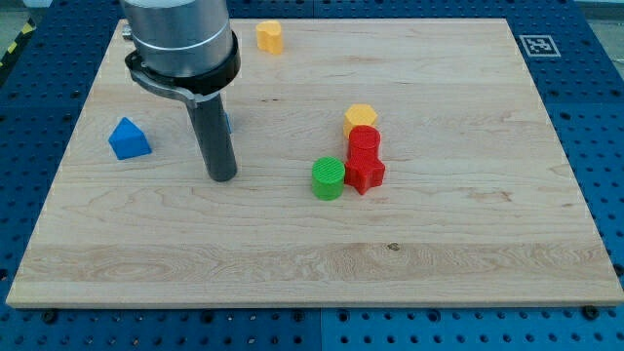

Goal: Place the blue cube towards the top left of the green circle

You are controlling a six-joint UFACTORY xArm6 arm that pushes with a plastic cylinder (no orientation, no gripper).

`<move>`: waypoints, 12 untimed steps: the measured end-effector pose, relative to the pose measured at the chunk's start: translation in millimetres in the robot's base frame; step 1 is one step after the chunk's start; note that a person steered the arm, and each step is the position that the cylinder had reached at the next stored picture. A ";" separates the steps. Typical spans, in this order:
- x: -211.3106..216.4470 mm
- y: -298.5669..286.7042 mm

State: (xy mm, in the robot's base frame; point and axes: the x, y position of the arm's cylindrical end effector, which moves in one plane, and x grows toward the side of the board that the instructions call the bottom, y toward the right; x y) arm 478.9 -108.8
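Note:
The green circle (pixel 329 178) is a short cylinder just right of the board's middle. My tip (pixel 222 178) rests on the board well to its left, at about the same height in the view. A thin sliver of a blue block (pixel 228 123) shows at the rod's right edge, above the tip; the rod hides the rest, so I cannot tell its shape. A blue triangular block (pixel 129 139) lies further left, apart from the tip.
A red cylinder (pixel 364 141) and a red star-like block (pixel 366 174) stand right of the green circle, the star touching it. A yellow hexagon (pixel 360 118) sits just above them. Another yellow block (pixel 270 36) lies near the wooden board's (pixel 439 244) top edge.

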 end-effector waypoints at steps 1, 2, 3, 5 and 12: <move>-26.8 -25.9; -35.7 -26.4; -35.7 -26.4; -75.8 -78.6; -49.4 -16.9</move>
State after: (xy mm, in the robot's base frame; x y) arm 429.6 -125.7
